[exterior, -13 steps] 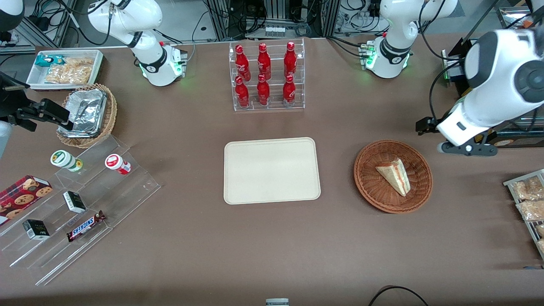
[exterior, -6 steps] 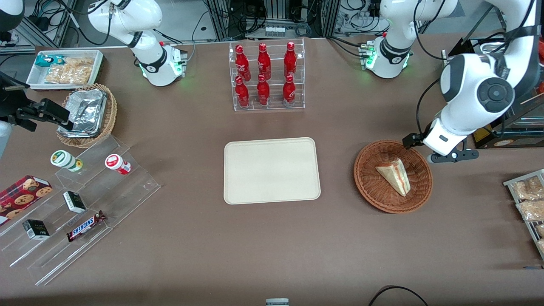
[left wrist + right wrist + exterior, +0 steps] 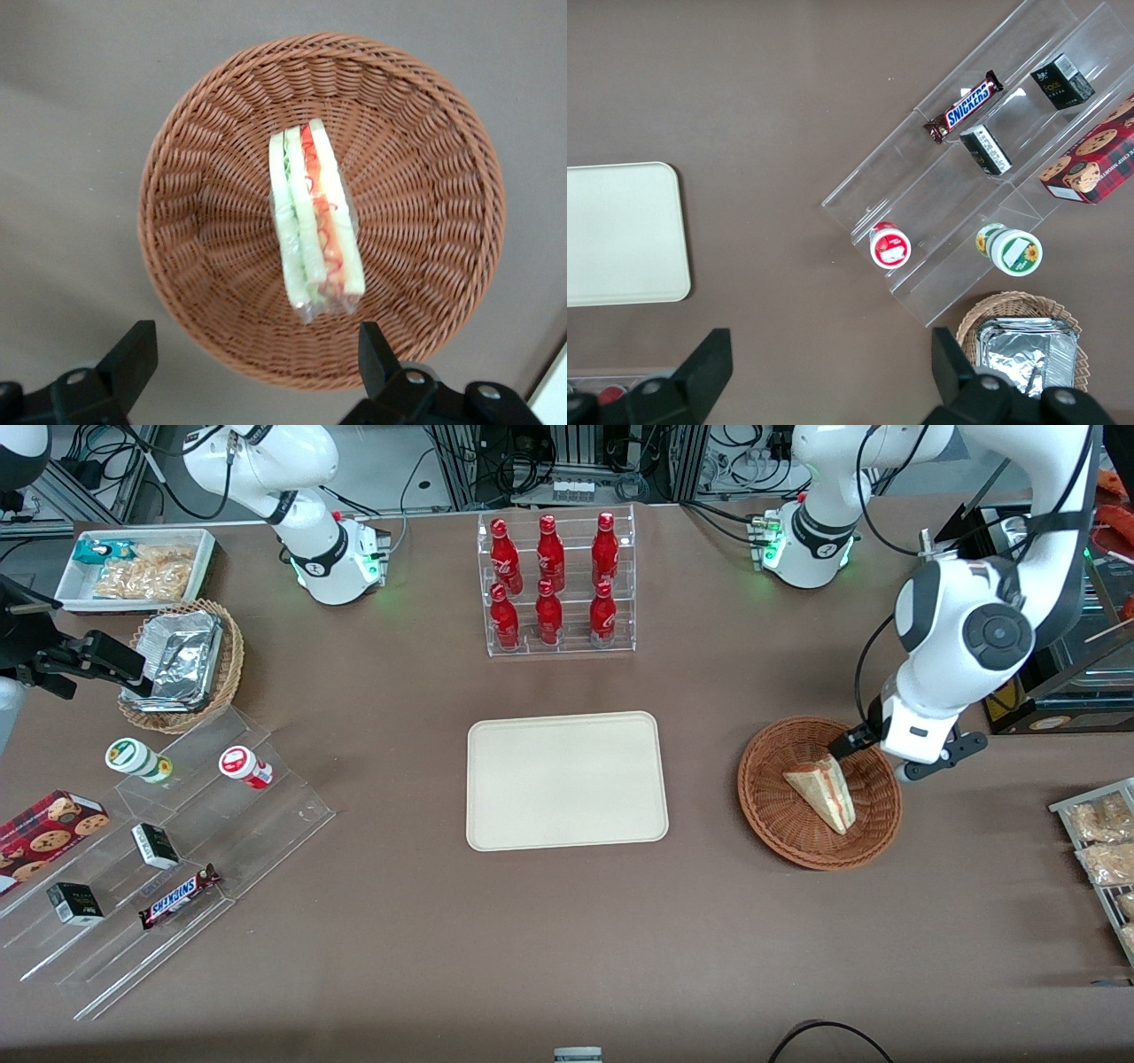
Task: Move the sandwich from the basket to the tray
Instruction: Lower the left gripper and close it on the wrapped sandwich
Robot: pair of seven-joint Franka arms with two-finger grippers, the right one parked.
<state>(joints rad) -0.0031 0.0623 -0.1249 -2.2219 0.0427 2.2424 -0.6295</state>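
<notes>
Fingers (image 3: 133, 359) of the gripper (image 3: 252, 359) are hanging spread apart above the basket (image 3: 425, 159), where the sandwich (image 3: 314, 221) is lying untouched.

Front view high, wide; left wrist near, downward, sharing basket (image 3: 819, 804) probably.

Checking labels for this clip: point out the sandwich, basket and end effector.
sandwich (image 3: 314, 221), left wrist view, filling edge
basket (image 3: 772, 828), front view, woven rim
end effector (image 3: 252, 359), left wrist view, open, between fingertips above basket
</notes>
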